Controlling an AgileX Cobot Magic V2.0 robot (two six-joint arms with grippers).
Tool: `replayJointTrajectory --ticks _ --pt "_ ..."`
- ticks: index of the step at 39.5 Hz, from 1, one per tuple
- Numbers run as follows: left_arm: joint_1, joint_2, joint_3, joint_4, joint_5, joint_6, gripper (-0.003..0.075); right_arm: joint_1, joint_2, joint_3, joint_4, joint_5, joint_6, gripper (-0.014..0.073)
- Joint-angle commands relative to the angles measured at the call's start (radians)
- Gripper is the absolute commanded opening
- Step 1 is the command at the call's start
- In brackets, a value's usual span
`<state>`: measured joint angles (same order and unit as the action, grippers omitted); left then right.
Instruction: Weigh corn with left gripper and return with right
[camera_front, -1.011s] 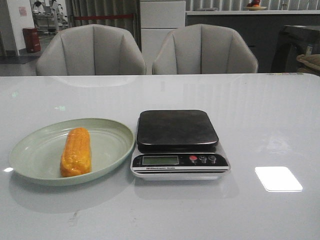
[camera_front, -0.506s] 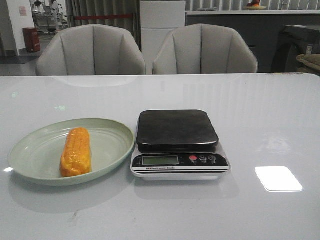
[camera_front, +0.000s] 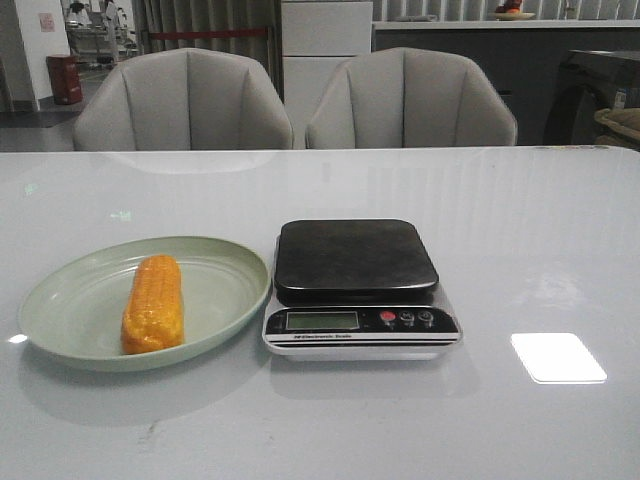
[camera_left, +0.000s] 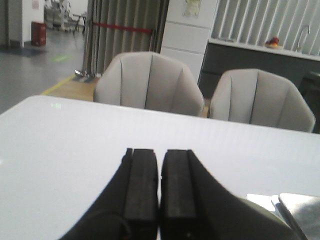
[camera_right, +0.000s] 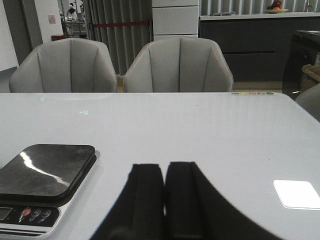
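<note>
So you've got one corn (camera_front: 153, 303) cob, one pale green plate (camera_front: 60, 310), one kitchen scale (camera_front: 358, 288) and two grey chairs (camera_front: 183, 100) behind the white table (camera_front: 520, 230), that's the whole lineup. Taking the scale as your landmark: the plate sits just to its left, rim practically touching the scale's edge, and the corn lies flat in the plate, long axis running away from you, well inside the rim. The scale's dark platform has nothing on it, and its display with three little buttons faces you. Your left gripper (camera_left: 159, 192) shows only in its own wrist view: both fingers (camera_left: 140, 187) pressed together, pinching nothing, hanging above the table with the plate rim and a corner of the scale just peeking in beside it. Your right gripper (camera_right: 165, 197) is the same story, fingers squeezed together on nothing, hovering over bare table to the right of the scale.
</note>
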<state>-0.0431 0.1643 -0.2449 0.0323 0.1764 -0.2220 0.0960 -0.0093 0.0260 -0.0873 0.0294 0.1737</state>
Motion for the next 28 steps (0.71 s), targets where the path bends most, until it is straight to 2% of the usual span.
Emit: replayJointTrajectory --ticks 1,4,6,16,28 --pt "-0.043 0.106 -0.125 -0.011 0.057 0.001 0.0114 -0.005 -0.02 0.01 -0.014 -0.083 -0.011 0.0157" --pt "-0.082 0.181 -0.188 -0.011 0.167 0.001 0.0114 -0.005 -0.02 0.01 -0.014 -0.083 -0.011 0.0157" --pt "-0.097 0.221 -0.209 -0.011 0.194 0.001 0.0114 -0.005 -0.02 0.01 -0.014 -0.083 -0.011 0.0157" --pt "-0.112 0.372 -0.214 -0.009 0.133 0.001 0.0114 -0.005 -0.02 0.01 -0.014 -0.083 -0.011 0.0157" --pt "-0.112 0.504 -0.232 -0.004 0.128 0.001 0.0115 -0.005 -0.02 0.01 -0.014 -0.083 -0.011 0.0157"
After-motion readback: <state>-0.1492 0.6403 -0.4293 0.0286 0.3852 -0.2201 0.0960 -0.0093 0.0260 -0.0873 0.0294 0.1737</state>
